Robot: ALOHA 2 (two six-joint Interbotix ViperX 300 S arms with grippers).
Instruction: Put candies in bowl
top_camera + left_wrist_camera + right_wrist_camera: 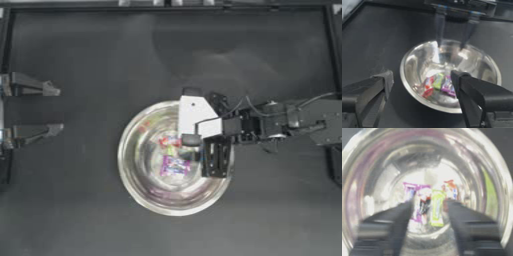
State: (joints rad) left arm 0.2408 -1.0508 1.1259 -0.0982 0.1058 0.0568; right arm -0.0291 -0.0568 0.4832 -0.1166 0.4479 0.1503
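The bowl (137, 165) sat near the middle of the table (80, 215), a little toward the right arm's side. The candies (174, 162) lay heaped together in its bottom: a lime green one (439, 81), a red one (429, 83) and a purple one (448, 86) showed plainly in the left wrist view, with further wrappers bunched among them. The right wrist view was smeared, so I could not count all five with certainty. No candy showed on the table outside the bowl.

The right gripper (195, 141) hung over the bowl's far right part, pointing down into it. Its jaws stood apart with nothing between them; the green candy (437, 208) and purple candy (413, 190) lay below the gap, apart from the fingers. The left gripper (59, 110) waited at the table's left edge, well apart from the bowl, its jaws spread wide and empty.

Judged from this, the task looked done or nearly so.

The candies would handle as very light and small, with crinkly wrappers that slide easily on polished metal. Any regrasp would best take the firm middle of a sweet, not its twisted ends, which would give. The bowl is stiff and slick, and a nudge at its rim could shift it.
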